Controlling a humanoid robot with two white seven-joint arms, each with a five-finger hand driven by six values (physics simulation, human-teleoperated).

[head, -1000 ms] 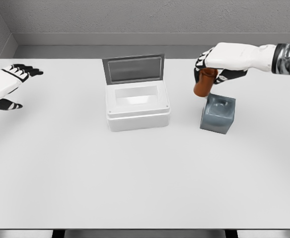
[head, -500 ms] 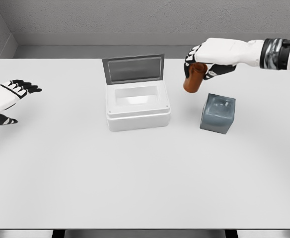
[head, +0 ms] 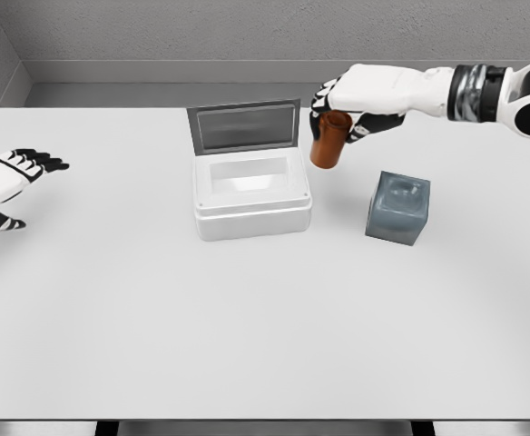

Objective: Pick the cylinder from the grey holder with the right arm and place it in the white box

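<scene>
The right hand (head: 348,102) reaches in from the right edge, its fingers wrapped around the top of the brown cylinder (head: 329,140), which hangs below the palm, tilted slightly and clear of the counter (head: 247,309). The cylinder is in the air just beside the right rear corner of the white box (head: 252,202), between the box and the grey holder (head: 398,208), nearer the box. It is apart from the holder, up and to the left of it in the head view.

The left hand (head: 2,177) shows at the left edge, fingers spread and holding nothing, well apart from everything else.

The counter is a plain white slab filling most of the view, its front edge visible along the bottom. Behind it runs a grey textured wall, with a second wall meeting it at the far left corner.

The white box sits near the middle of the counter with its lid (head: 244,126) standing upright at the back, the inner face of the lid grey. The interior is a shallow white recess with nothing visible in it. The grey holder is a rounded block standing on the counter to the right of the box, with a hollow in its top that looks vacant.
</scene>
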